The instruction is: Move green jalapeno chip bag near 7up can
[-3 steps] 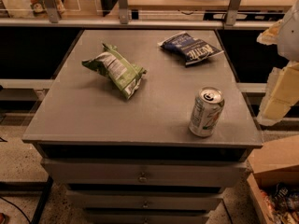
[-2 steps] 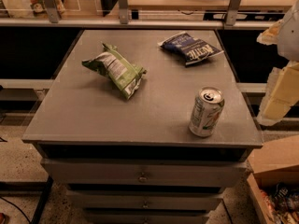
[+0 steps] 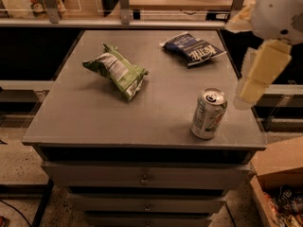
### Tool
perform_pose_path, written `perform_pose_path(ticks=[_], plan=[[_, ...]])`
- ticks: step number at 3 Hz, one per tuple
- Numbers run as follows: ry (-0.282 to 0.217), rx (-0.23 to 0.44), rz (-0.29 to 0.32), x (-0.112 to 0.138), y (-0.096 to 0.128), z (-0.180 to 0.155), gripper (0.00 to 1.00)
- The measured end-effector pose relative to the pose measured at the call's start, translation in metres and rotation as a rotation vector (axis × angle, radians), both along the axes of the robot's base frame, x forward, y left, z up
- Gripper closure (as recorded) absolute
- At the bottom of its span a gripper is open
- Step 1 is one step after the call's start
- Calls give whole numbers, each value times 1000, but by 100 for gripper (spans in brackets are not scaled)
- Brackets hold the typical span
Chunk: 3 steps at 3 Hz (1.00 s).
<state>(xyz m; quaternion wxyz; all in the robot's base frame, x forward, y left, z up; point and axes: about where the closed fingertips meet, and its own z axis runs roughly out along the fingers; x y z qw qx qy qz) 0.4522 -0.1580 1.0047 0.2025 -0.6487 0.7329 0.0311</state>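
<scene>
The green jalapeno chip bag (image 3: 117, 71) lies crumpled on the left middle of the grey tabletop (image 3: 94, 122), white panel up. The 7up can (image 3: 209, 113) stands upright near the table's front right corner, well apart from the bag. My gripper (image 3: 250, 90) hangs at the end of the pale arm at the right edge of the table, above and to the right of the can and touching nothing.
A dark blue chip bag (image 3: 191, 48) lies at the back right of the table. The table has drawers (image 3: 144, 178) below its front edge. A cardboard box (image 3: 279, 183) sits on the floor at the lower right. A counter with a rail runs behind the table.
The arm at the right has moved a little to the left, over the table's right edge. The bag, the can and the blue bag have not moved.
</scene>
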Motion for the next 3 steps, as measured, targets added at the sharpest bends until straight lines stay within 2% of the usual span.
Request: perform_pose_path(ticks=[1, 2, 3], plan=[[-13, 38, 115, 26, 86, 24, 0], [-29, 39, 114, 28, 89, 27, 0], [-61, 20, 78, 51, 110, 21, 0]])
